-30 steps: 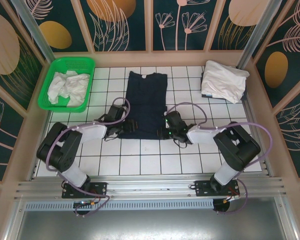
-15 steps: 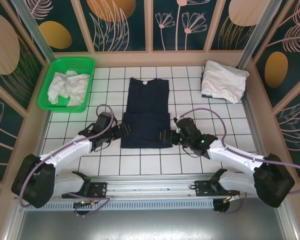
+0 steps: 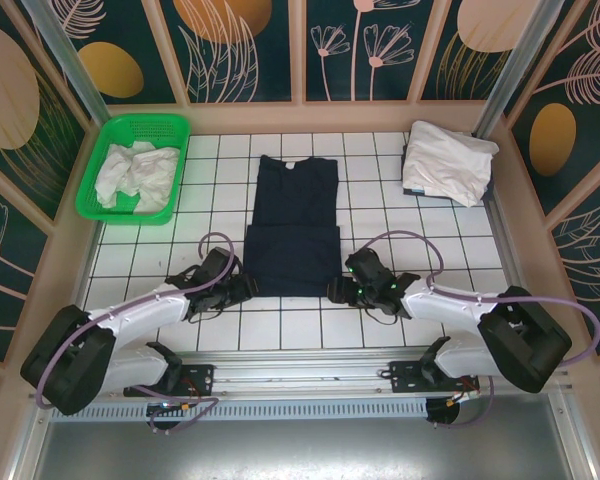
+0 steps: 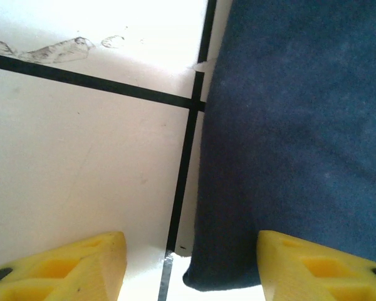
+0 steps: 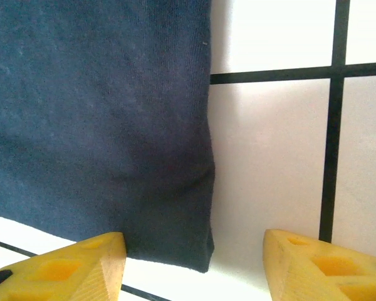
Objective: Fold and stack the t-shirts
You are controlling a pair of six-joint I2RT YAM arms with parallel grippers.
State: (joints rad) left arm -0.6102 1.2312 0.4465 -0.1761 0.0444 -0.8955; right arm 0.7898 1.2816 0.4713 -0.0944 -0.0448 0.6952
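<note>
- While both arms draw back toward their bases, I watch the navy t-shirt settle at the middle of the tiled table. Its near half is now doubled up over its middle, as it already was a second ago, when it lay slightly farther from my arms
- The left gripper has let go. Its yellow fingers stand apart over the tile, and the near left corner of the fold lies loose between them, just beside the right-hand finger
- The right gripper is likewise spread wide, with the near right corner of the cloth flat on the tile between its fingers and nothing clamped
- I judge the first crosswise fold laid and released. The collar end beyond it is still a single layer, so I expect at least one more fold before this shirt can go on a stack
- Counted from above: one navy t-shirt; one folded white pile at the far right corner, though I cannot tell how many shirts are in it; one crumpled white heap inside one green basket at the far left; and two arms, each with one gripper, flanking the near edge of the fold
</note>
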